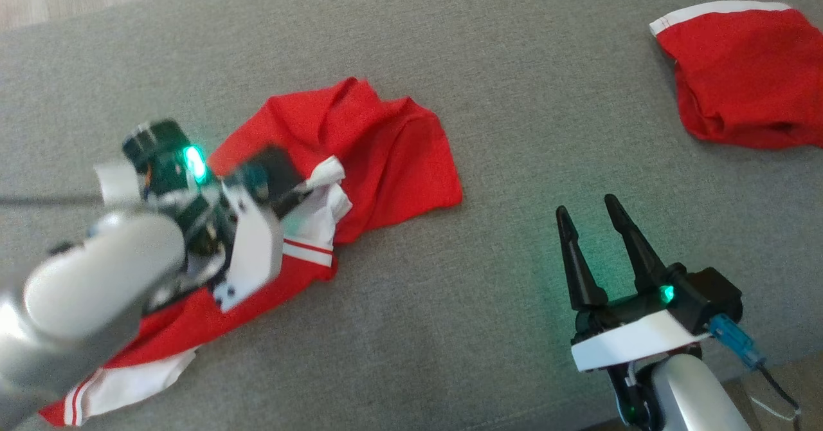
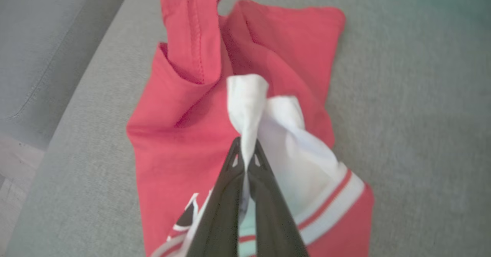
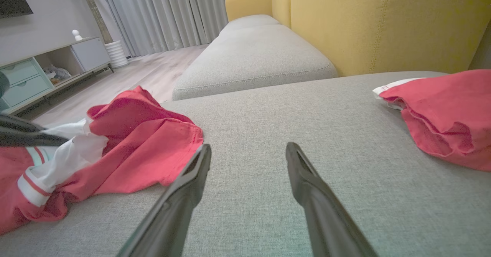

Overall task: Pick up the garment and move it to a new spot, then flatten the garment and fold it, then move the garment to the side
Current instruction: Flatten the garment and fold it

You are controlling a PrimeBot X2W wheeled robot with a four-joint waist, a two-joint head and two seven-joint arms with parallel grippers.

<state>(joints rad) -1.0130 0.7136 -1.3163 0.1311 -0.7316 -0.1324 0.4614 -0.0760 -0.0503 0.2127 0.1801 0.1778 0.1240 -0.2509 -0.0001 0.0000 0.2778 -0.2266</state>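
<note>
L claw (image 2: 246,149) is clenched on the garment (image 1: 386,148): its two dark fingers are pressed together w/ a white fold (image 2: 247,96) of the cloth pinched btwn the tips, the fold sticking up past them. The garment is a red top w/ white parts. It lies crumpled on the grey sofa seat (image 1: 514,83), on the robot's left side in the head view. A white band (image 2: 333,201) w/ one thin red stripe runs beside the pinched fold. More white w/ red stripes shows at the garment's bottom-left end, by the pale forearm. Writing: a black-and-white print (image 2: 187,218) sits on the red cloth just left of the fingers in the L wrist view, but it's cut off by the fingers & the frame edge, so can't be read. R claw (image 1: 586,204) is released, fingers spread wide, nothing btwn them, over bare grey seat at lower right, well apart from the garment. A 2nd red garment (image 1: 746,77) w/ a white edge lies bunched at the far right of the seat, apart from both claws. R wrist view also has a yellow backrest (image 3: 383,23), wood floor (image 3: 145,71), pale curtains (image 3: 172,11) & a low sideboard (image 3: 42,73) at left.
</note>
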